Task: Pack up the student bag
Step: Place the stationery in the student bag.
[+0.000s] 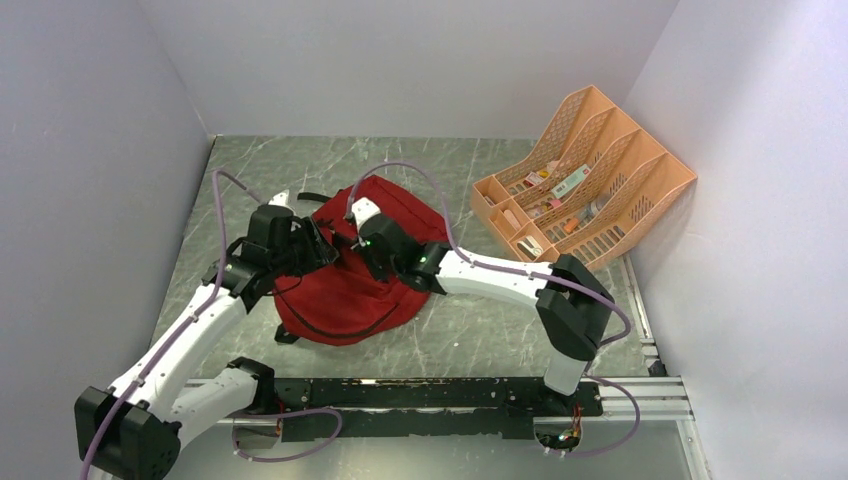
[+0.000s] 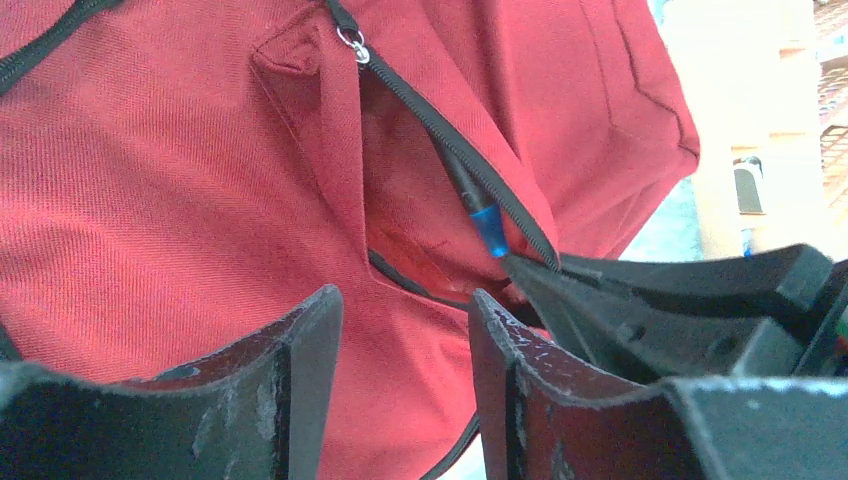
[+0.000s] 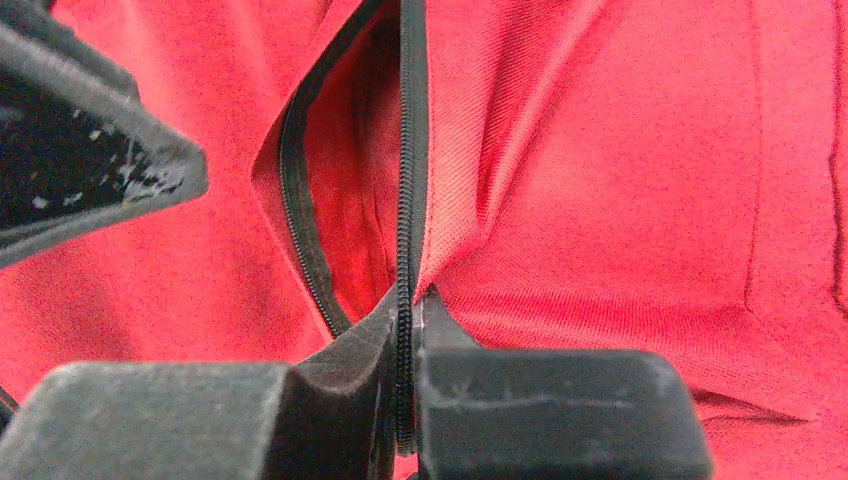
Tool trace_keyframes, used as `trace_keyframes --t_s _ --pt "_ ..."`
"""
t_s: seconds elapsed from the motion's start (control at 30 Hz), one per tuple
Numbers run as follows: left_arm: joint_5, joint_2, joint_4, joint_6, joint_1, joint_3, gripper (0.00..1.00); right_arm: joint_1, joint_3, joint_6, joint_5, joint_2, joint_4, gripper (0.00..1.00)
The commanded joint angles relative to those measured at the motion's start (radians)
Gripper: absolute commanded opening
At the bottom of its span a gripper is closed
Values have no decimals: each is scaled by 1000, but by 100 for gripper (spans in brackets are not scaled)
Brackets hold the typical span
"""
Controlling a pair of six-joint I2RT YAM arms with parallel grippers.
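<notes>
The student bag [image 1: 340, 295], dark red with black zippers, lies flat in the middle of the table. Both grippers meet over its upper half. My right gripper [image 3: 405, 330] is shut on the black zipper edge [image 3: 410, 150] of an unzipped pocket and holds that edge up. My left gripper [image 2: 405, 340] hovers close over the red fabric [image 2: 150, 200] beside the pocket, jaws apart and empty. A thin dark thing with a blue tip [image 2: 487, 228] sticks into the pocket mouth by the right gripper's fingers [image 2: 640, 300]. A zipper pull [image 2: 356, 42] sits at the pocket's far end.
A peach mesh desk organiser [image 1: 585, 180] with several small items stands at the back right, against the wall. White walls close in the table on the left, back and right. A black strap [image 1: 313, 197] pokes out behind the bag.
</notes>
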Motion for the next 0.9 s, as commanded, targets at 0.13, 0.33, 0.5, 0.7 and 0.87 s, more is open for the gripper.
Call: trace_keyframes --t_s 0.13,0.33,0.5,0.7,0.87 --pt "-39 54 17 22 21 29 55 47 -53 8 -71 42 -7 23" --pt "-19 100 60 19 43 30 52 46 -79 29 -115 50 23 31" --pt "19 132 100 22 76 21 51 45 -84 33 -148 -10 51 33" --pt "78 179 135 31 181 49 50 45 -92 23 -121 -128 85 37" --pt "111 180 145 35 262 51 48 38 -41 54 -31 -150 81 41"
